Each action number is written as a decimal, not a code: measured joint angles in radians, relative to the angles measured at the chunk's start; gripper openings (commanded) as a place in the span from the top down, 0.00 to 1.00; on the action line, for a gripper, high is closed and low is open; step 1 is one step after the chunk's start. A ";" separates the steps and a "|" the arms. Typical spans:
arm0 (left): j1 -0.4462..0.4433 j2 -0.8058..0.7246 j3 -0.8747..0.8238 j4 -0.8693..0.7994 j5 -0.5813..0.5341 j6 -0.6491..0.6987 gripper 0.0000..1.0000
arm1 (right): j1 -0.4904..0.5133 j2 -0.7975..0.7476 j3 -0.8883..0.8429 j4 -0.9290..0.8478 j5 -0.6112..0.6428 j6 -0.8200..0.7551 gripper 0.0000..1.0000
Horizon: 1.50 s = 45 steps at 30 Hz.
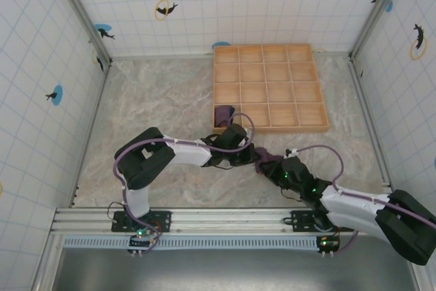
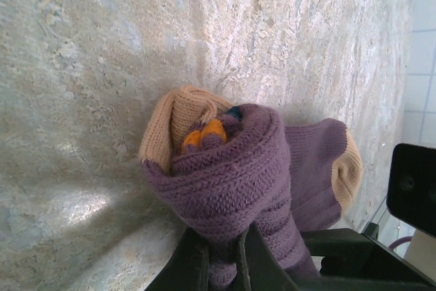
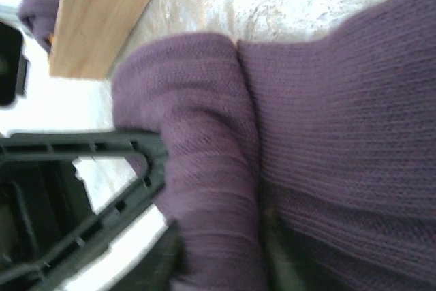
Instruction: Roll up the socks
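**Desk:** Where is the sock [image 2: 231,175] seen?

**Photographer:** It is seen low on the marbled table [image 1: 157,100], between the two arms and just in front of the wooden tray [image 1: 286,129]. One end is wound into a tight purple roll, with a tan toe and a spot of orange shown at its core. The rest is trailed off to one side and is tipped in tan.

**Desk:** How is it held?

**Photographer:** The roll is pinched from below by the left gripper [image 2: 226,258], whose jaws are closed narrowly on the knit. At the other end, a fold of purple fabric is seen between the dark fingers of the right gripper [image 3: 225,264], though their tips are blurred in the wrist view. From above, the two grippers are seen close together over the sock.

**Desk:** Is anything kept in the tray?

**Photographer:** A second sock [image 1: 223,114], seen as a small purple bundle, is lodged in the near left corner compartment of the gridded tray.
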<state>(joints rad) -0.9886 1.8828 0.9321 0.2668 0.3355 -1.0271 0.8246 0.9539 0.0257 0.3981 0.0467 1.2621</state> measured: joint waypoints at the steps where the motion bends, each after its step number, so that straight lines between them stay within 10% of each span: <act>1: 0.000 0.000 0.003 -0.005 -0.005 0.007 1.00 | -0.001 -0.009 0.001 -0.007 -0.007 -0.019 0.49; 26: 0.078 -0.198 -0.185 -0.062 -0.036 0.114 1.00 | -0.166 0.001 0.396 -0.727 0.042 -0.568 0.35; 40: 0.080 -0.215 -0.193 -0.073 -0.029 0.198 1.00 | -0.223 0.042 0.292 -0.634 -0.045 -0.547 0.57; 45: 0.080 -0.215 -0.196 -0.074 -0.021 0.210 1.00 | -0.224 0.085 0.267 -0.518 -0.056 -0.540 0.79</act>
<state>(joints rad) -0.9085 1.6676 0.7361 0.1928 0.3141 -0.8169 0.6006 1.0386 0.2932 -0.1204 -0.0090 0.7223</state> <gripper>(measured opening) 0.093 0.284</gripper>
